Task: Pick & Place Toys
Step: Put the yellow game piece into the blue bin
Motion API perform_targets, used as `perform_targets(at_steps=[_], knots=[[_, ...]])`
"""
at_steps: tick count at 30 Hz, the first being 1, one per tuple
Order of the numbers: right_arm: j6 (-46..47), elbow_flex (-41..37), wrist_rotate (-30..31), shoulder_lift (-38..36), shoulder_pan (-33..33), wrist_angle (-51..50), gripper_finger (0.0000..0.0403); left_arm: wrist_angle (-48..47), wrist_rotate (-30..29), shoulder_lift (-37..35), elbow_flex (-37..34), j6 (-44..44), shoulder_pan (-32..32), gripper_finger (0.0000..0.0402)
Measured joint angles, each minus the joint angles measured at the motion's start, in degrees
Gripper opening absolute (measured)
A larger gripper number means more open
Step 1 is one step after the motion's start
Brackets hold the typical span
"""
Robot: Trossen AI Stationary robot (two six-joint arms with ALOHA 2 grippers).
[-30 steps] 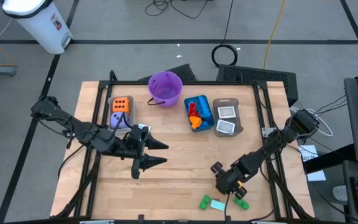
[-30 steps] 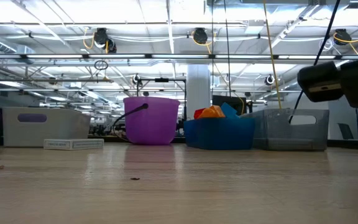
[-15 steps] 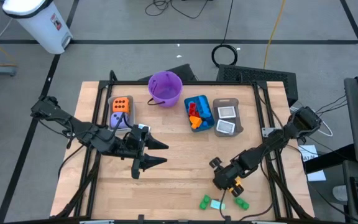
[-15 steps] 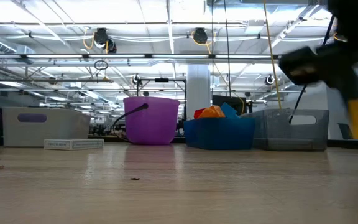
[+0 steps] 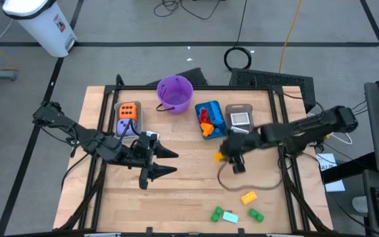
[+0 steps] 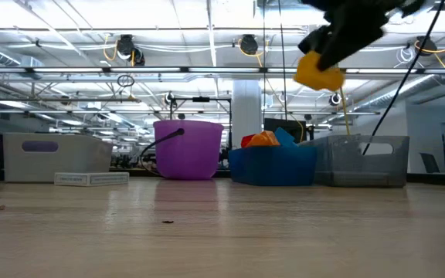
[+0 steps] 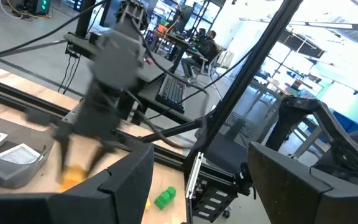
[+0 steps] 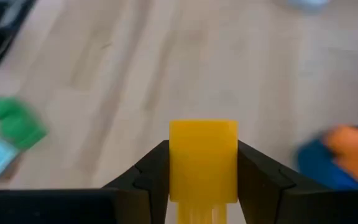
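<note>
Carrying now: the right gripper point(image 8: 202, 180) is clamped on a small yellow plastic building brick point(image 8: 203, 160), held up in the air above the wooden table point(image 5: 183, 178), just near of the blue bin point(image 5: 214, 112).
Left gripper point(image 5: 166, 162): parked over the table's left half, fingers spread, nothing between them.
Brick's look: plain bright yellow, blocky, squeezed square between the two dark fingers; in the low view it hangs high over the far row of containers.
Doing it well: I'd bring the brick over the middle of the blue bin, which already holds orange and red pieces, and lower it before letting go, so it does not bounce off the rim.
Watch for: the grey bin with flat picture cards point(image 5: 240, 119) sits just right of the blue one, and the purple plastic bucket point(image 5: 175, 93) just left; a drop from the near side could land in the wrong place.
Left to fetch: another yellow brick point(image 5: 249, 197), two green bricks point(image 5: 255, 215) and a pale teal flat piece point(image 5: 229, 216) lie near the table's front edge.
</note>
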Motion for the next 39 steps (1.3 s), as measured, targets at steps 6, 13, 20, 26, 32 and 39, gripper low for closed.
perform_targets(at_steps=[6,13,20,26,32,39], knots=[[-2.44,0.03,-0.45,-1.21,-11.24,-0.2,0.0138,0.0,0.0,-0.02,0.0,-0.01,0.02,0.0266],[-6.83,0.04,-1.82,1.32,-19.61,0.56,0.0137,0.01,-0.01,-0.01,0.0,-0.01,0.01,0.0266],[-10.92,0.05,-1.93,6.13,-23.45,0.04,0.0137,0.0,-0.02,0.0,0.0,-0.01,0.02,0.0266],[-11.97,0.05,-1.84,10.42,-24.31,0.98,0.0137,-0.01,-0.01,0.0,0.0,-0.01,0.0,0.0266],[-11.27,0.05,-1.78,11.33,-24.38,1.48,0.0152,-0.01,-0.02,0.0,0.0,0.0,0.01,0.0266],[-10.86,0.05,-0.02,10.46,-24.38,1.43,0.0199,0.0,-0.02,0.0,0.0,0.0,0.0,0.0266]])
